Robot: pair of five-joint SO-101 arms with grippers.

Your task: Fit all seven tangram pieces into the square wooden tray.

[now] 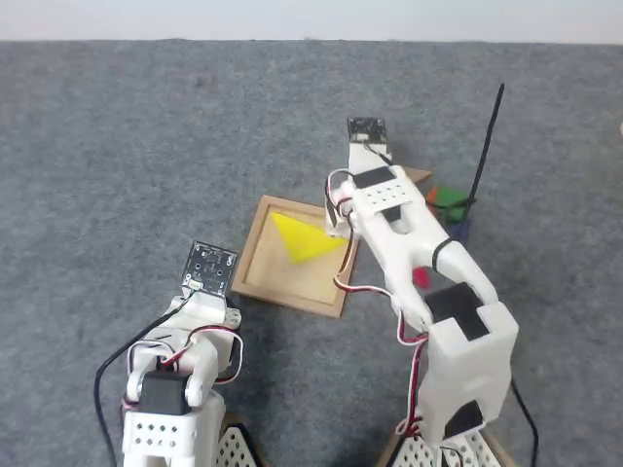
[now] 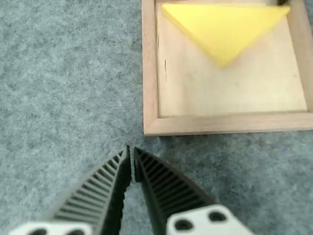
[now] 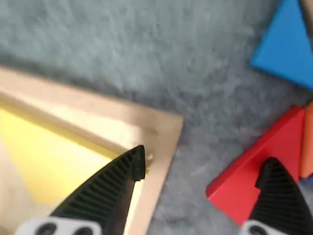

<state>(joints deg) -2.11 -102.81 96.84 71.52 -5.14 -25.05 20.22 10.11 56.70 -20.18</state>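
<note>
The square wooden tray [image 1: 282,279] lies near the middle of the grey felt-covered tabletop [image 1: 117,146]. The yellow triangle [image 1: 307,239] already lies flat inside it, long edge against the rim on the side away from the left arm. That placement seems meant to leave the rest of the tray floor free for the six pieces not yet placed. Several of these sit in a loose cluster on the felt just beside the tray, on the right arm's side, among them a red piece [image 3: 254,171], a blue piece [image 3: 288,44] and a green piece [image 1: 448,198], partly hidden by the arm. The right end effector [image 3: 204,164] hangs low over the gap between the tray's corner and the red piece. Its jaws are spread wide and hold nothing: one finger is above the tray corner, the other above the red piece's edge, likely lining up a pick. The left end effector [image 2: 129,156] sits over bare felt just short of the tray's near rim, jaws pressed together and empty, apparently parked clear.
</note>
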